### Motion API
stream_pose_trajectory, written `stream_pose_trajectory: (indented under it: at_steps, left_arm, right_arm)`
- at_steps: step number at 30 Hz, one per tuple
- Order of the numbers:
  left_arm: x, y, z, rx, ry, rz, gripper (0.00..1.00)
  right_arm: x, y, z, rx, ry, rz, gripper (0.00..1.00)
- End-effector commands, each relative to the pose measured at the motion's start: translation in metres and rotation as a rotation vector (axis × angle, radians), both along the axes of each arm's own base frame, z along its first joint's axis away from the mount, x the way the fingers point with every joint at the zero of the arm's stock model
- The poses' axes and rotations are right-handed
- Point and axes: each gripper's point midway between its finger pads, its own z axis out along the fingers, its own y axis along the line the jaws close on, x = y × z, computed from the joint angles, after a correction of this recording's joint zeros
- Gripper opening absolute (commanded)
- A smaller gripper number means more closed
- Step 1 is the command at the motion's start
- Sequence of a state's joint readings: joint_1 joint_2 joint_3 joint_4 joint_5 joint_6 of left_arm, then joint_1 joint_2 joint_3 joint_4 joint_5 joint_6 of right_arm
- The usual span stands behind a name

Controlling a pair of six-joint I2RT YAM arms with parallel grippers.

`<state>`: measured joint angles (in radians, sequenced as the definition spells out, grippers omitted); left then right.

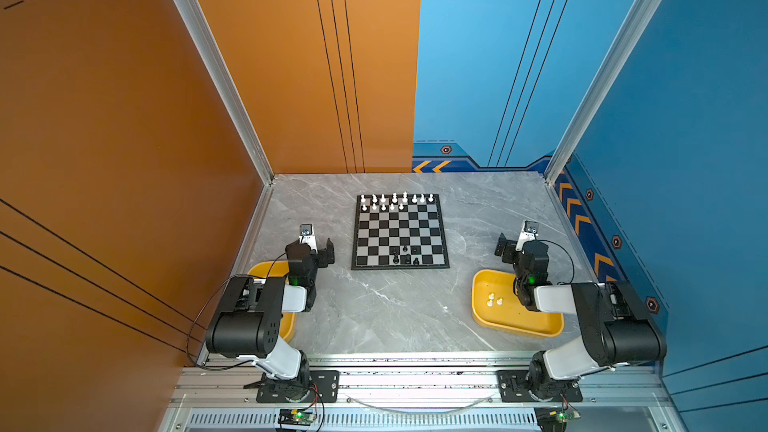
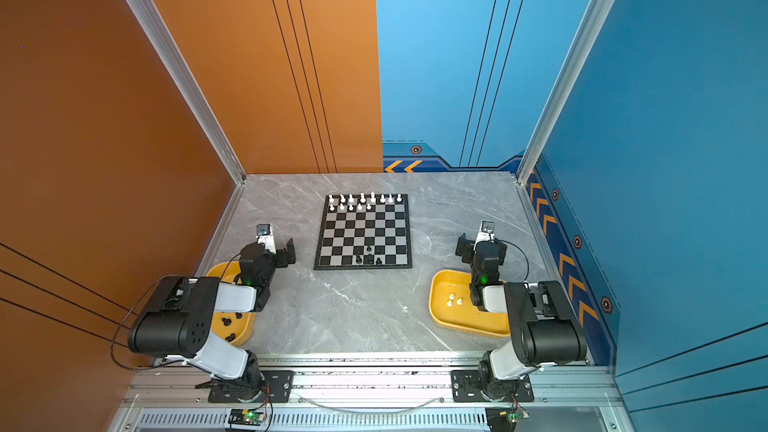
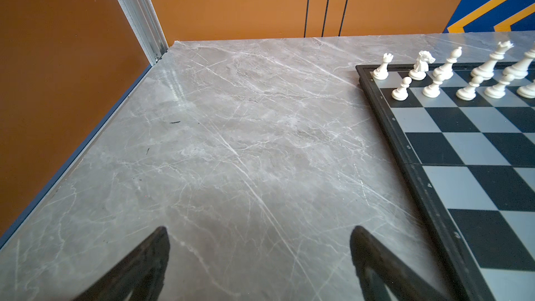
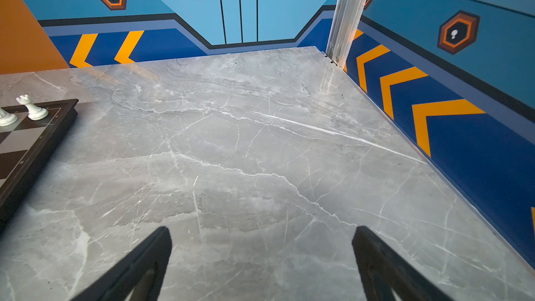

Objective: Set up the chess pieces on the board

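Note:
In both top views the board (image 1: 399, 226) (image 2: 365, 228) lies mid-table. Several white chess pieces (image 1: 395, 198) (image 2: 362, 198) fill its far rows, and several black ones (image 1: 405, 258) (image 2: 368, 258) stand near its front edge. My left gripper (image 1: 312, 248) (image 2: 270, 248) hovers left of the board, open and empty. The left wrist view shows its gap (image 3: 259, 244) over bare marble beside the board (image 3: 469, 186) and the white pieces (image 3: 432, 88). My right gripper (image 1: 521, 248) (image 2: 482, 248) (image 4: 262, 244) is open and empty, right of the board (image 4: 26, 137).
A yellow tray (image 1: 511, 320) at the front right holds three white pieces (image 1: 494, 300). Another yellow tray (image 2: 245, 326), partly under my left arm, holds black pieces (image 2: 226, 320). Walls close off the table on the left, right and back.

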<state>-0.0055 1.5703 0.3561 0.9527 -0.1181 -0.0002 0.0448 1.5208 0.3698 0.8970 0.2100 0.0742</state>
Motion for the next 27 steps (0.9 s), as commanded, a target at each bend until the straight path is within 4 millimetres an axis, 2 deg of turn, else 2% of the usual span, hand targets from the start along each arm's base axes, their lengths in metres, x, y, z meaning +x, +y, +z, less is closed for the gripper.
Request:
stream_pose_trajectory:
  at_steps: [1,27]
  left_arm:
    - [0.0032,-0.0026,0.005,-0.021,-0.008,-0.014,0.97]
    - [0.0048,-0.0058,0.0046,-0.003,0.002,-0.017,0.98]
  right_arm:
    - [0.0,0.0,-0.0067,-0.008,0.031,0.003,1.0]
    - [0.0003,-0.0002,-0.0063,-0.01,0.03,0.001,1.0]
